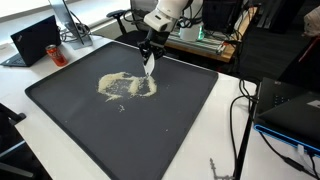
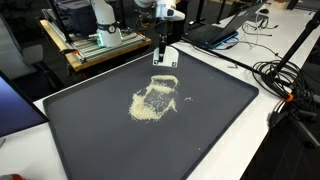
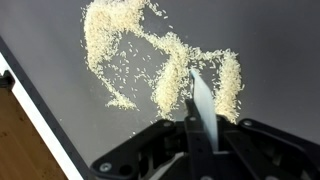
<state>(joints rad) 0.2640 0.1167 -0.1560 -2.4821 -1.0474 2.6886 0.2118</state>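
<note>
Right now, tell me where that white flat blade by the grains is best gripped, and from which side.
The top end of the white blade, pinched across its flat faces from above: it is thin and hangs about upright, lower edge toward the grains. The gripper holds it so.

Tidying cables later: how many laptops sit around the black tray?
2. In an exterior view, the open laptop is beyond the tray, at left; the other laptop off its right side. More may be hidden.
</note>
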